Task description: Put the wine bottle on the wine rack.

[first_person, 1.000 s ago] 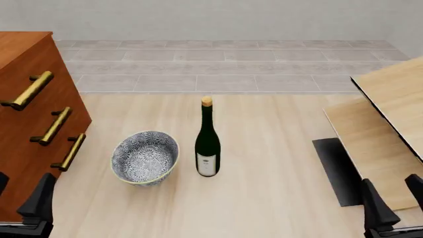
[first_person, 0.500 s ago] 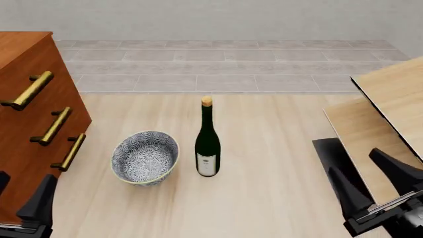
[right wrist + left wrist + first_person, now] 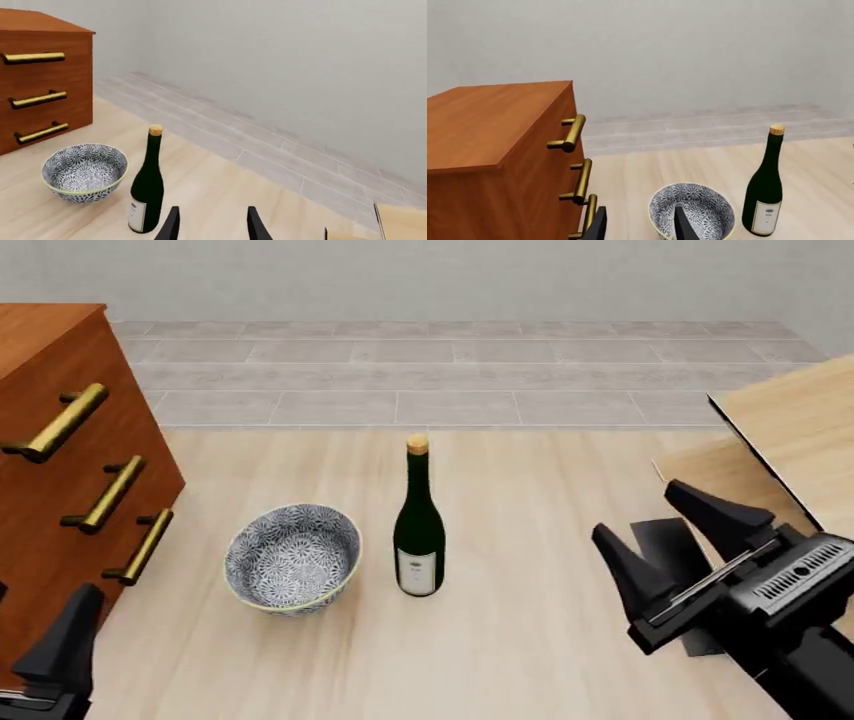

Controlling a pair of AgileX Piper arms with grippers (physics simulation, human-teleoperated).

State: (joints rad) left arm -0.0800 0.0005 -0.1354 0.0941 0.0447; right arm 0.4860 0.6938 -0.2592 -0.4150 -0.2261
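Bottle [image 3: 419,530], the wine bottle, stands upright on the tabletop [image 3: 534,540], well left of my right pincer [image 3: 681,525], whose fingers are spread and empty.

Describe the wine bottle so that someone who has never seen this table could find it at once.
Start from the reddish-brown drawer cabinet on the left of the table. To its right sits a patterned bowl, and the wine bottle stands upright just right of it. It is the only tall, slim, dark green thing, with a tan cork and a white label.
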